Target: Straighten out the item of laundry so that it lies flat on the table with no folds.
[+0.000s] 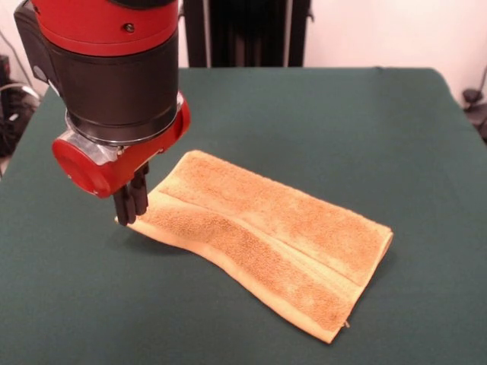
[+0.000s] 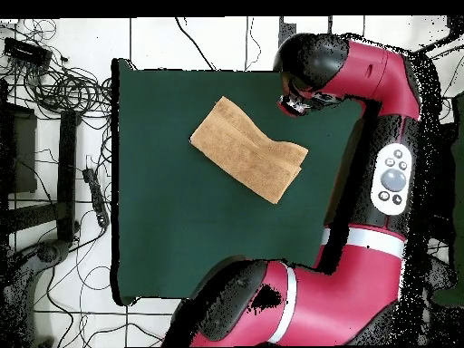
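The orange-tan towel (image 1: 266, 228) lies folded in half on the dark green table (image 1: 342, 114), a long strip running from upper left to lower right. A flat woven band runs along its length. My gripper (image 1: 131, 214) hangs from the red and black wrist near the towel's left corner. Its black fingers (image 1: 129, 199) are closed together on nothing, well above the table. In the overhead view the towel (image 2: 246, 149) sits in the upper middle of the table (image 2: 181, 236), and the arm's wrist (image 2: 304, 86) hides part of the gripper. No white label shows.
The robot's black pedestal (image 1: 243, 30) stands behind the table's far edge. Tangled cables (image 2: 54, 82) lie on the floor beside the table in the overhead view. Dark equipment (image 1: 475, 106) sits off the table's right side in the front view.
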`<state>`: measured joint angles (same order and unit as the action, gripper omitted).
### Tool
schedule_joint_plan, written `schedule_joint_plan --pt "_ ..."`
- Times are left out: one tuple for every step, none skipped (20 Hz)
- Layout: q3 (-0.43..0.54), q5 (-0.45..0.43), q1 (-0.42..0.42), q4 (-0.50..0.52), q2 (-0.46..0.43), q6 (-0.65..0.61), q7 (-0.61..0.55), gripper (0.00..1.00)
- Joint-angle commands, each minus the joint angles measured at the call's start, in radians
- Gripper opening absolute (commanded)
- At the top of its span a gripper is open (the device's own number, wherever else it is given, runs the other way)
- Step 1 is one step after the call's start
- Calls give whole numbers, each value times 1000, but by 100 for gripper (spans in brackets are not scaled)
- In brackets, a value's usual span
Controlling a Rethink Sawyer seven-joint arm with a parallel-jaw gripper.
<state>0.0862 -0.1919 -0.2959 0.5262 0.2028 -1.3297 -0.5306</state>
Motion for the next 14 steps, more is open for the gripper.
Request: schedule_joint_plan --pt "84 -58 58 89 -62 21 149 0" --pt "89 -50 57 84 -68 3 120 0" --pt "96 -41 53 100 -64 27 95 0" --pt "97 -46 53 98 -64 52 92 0" --pt "98 -55 54 101 -60 73 109 0" --pt "99 -56 54 95 -63 72 111 0" --pt "102 -51 53 99 -61 69 108 0" --pt "107 -46 51 99 -63 67 111 0" --pt "110 -43 53 104 -61 70 106 100" --pt "109 -42 54 105 -60 70 102 100" --pt "108 -42 54 106 -60 70 98 100" --pt "108 -41 55 107 -59 70 93 100" --pt "105 -42 57 106 -59 66 90 100" --pt "104 -43 58 103 -61 60 86 100"
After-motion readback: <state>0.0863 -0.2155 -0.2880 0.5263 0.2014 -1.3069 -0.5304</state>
